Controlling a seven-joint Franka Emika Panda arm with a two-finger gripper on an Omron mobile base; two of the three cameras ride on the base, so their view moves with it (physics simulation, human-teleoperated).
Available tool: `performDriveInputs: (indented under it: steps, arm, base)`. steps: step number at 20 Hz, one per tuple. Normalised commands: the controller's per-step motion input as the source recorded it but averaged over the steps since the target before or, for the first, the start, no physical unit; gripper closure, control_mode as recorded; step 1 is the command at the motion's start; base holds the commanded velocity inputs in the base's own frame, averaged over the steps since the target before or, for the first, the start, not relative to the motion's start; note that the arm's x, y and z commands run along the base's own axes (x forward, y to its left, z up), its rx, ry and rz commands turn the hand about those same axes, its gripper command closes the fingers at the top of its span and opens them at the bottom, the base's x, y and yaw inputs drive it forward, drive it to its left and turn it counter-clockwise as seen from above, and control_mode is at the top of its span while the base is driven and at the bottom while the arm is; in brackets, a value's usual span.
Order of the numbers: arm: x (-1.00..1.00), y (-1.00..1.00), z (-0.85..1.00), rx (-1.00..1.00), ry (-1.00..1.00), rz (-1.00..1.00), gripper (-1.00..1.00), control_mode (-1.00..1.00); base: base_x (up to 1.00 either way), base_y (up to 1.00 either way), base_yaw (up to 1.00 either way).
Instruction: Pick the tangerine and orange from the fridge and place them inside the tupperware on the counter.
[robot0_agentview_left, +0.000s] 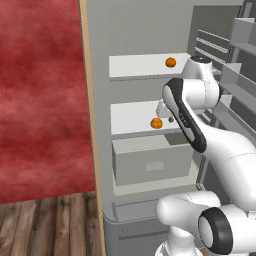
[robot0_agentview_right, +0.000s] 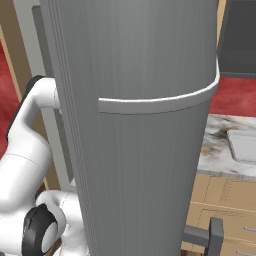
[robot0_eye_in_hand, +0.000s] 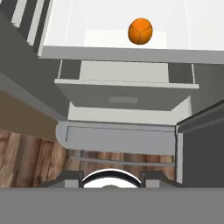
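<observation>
Your arm (robot0_agentview_left: 200, 115): glossy white rounded shells, fat tubular links. Dark grey band runs along forearm edge, dark ring collars at joints near base. You see same white shell with black joint ring in right base view.

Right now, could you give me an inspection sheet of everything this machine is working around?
Surface: counter, white marble-look top over tan drawers, beside the fridge.
Job's things: fridge open; one orange fruit on the upper shelf, a second orange fruit near the front edge of the shelf below, above the grey drawer. Tupperware sits on the counter; nothing seen in the part in view.
Clutter: nothing seen.
Grippers: hand camera looks down at the lower fruit; the jaws hold nothing, and I cannot tell whether they are open or shut.
Cables: nothing seen.
Surroundings: red wall, wooden floor, fridge door racks at right.
</observation>
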Motion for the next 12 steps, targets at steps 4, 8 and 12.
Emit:
performDriveInputs:
  steps: [4, 8, 12]
  arm:
    - [-0.01, 0.0, 0.0, 0.0, -0.1, -0.01, -1.0, -1.0]
    - [0.01, 0.0, -0.17, 0.0, -0.47, -0.09, -1.0, -1.0]
    - [0.0, 0.0, -0.31, 0.0, -0.47, -0.12, -1.0, -1.0]
  base:
    - [0.0, 0.0, 0.0]
    - [0.0, 0.0, 0.0]
    - [0.0, 0.0, 0.0]
